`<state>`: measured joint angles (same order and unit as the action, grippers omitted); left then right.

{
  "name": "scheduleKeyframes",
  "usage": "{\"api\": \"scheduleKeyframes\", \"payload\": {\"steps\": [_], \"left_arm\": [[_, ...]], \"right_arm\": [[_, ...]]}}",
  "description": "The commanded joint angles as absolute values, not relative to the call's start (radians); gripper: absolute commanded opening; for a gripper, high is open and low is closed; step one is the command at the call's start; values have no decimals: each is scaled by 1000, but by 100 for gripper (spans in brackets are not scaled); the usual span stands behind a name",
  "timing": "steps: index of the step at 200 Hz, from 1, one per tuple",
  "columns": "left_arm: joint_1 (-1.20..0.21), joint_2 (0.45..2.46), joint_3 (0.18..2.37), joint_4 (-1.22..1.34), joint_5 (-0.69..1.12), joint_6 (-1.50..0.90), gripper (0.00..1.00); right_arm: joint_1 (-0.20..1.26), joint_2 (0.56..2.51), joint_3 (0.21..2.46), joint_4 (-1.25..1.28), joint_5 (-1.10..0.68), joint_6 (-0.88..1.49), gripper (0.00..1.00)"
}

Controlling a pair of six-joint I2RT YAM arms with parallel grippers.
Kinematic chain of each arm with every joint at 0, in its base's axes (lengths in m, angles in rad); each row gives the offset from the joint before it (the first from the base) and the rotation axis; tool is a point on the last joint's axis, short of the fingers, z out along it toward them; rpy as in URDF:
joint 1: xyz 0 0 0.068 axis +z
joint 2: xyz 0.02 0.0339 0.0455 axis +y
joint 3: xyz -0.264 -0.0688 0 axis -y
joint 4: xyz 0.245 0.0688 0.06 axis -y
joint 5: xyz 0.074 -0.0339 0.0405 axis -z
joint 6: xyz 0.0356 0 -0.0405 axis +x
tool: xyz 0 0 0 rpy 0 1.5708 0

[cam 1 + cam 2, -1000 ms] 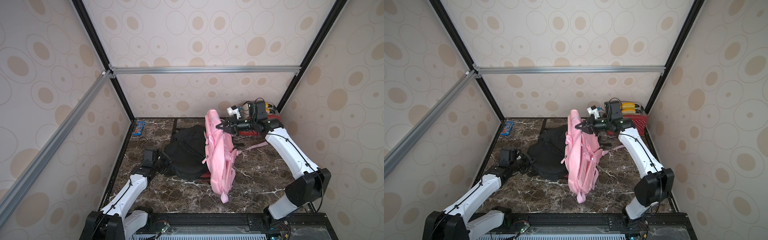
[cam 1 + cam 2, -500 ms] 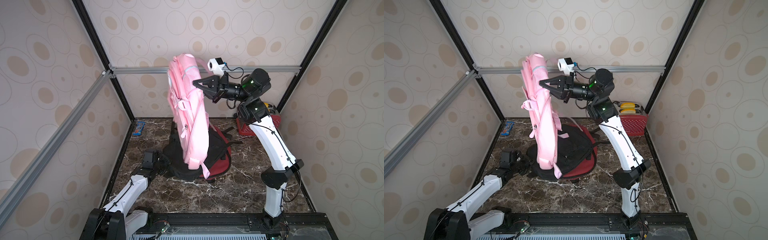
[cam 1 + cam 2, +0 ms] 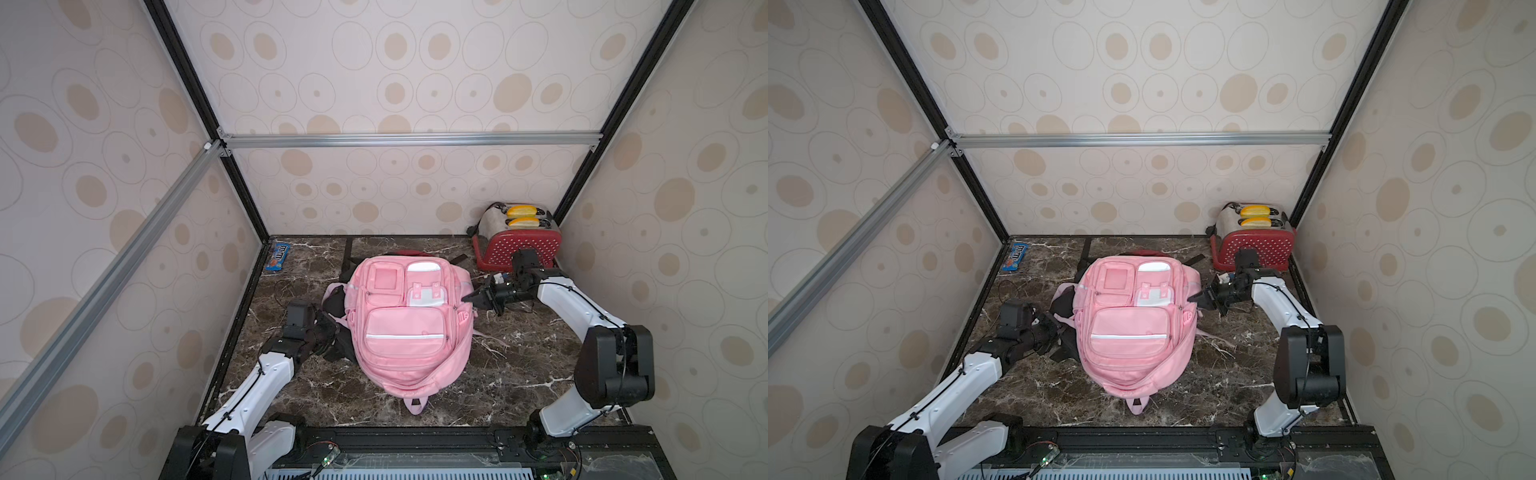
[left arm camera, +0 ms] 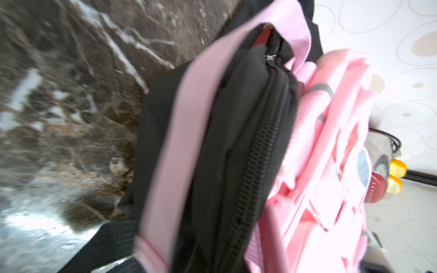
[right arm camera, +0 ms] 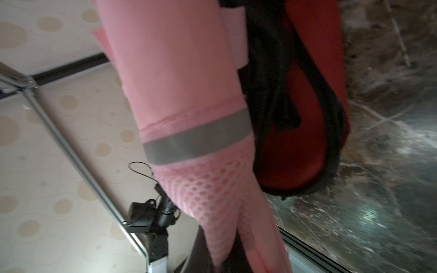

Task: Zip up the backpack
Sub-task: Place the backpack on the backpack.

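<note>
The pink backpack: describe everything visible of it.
The pink backpack is soft fabric, lying flat, front up, on a black-and-red backpack on the marble table. Its front carries several small pockets toward the back wall and a wider one with a white strip; a loop ends the near side. A grey reflective band borders a mesh side pocket, which the closed right claw seems to pinch. A pink strap drapes over the black bag.

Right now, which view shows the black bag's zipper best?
Left wrist: the zipper runs close-up along the black bag. In both top views the pink backpack hides it; the right wrist view shows only blurred dark edges.
</note>
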<state>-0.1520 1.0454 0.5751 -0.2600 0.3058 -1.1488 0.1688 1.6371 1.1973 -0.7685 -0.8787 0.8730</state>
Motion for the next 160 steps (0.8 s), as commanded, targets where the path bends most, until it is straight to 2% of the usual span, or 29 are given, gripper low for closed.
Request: {"api": "scheduleKeyframes", "payload": {"steps": [1,38,61,78,93,107,136,160], "left_arm": [[-146,1011,677,-414,282,-1087,32],[-143,1008,932,-800,88,-882,60],[-138,1077,1085,-909,2,-721,63],[-100,1130,1067,-794,178,-665,63],[-71,1177,995,-591,429,-683,61],[-61,1216,958,-472,559,-704,59],[-35,1249,878,-293,747,-779,59],[-35,1278,823,-234,817,-799,59]], "right_arm": [[186,1672,1215,-1044,-833,568,0],[184,1731,1314,-1183,-619,458,0],[184,1770,1390,-1229,-509,416,0],[184,1814,1445,-1230,-530,407,0],[185,1844,1489,-1217,-573,414,0],[184,1868,1521,-1200,-624,424,0],[181,1895,1522,-1145,-732,469,0],[181,1911,1500,-1074,-813,533,0]]}}
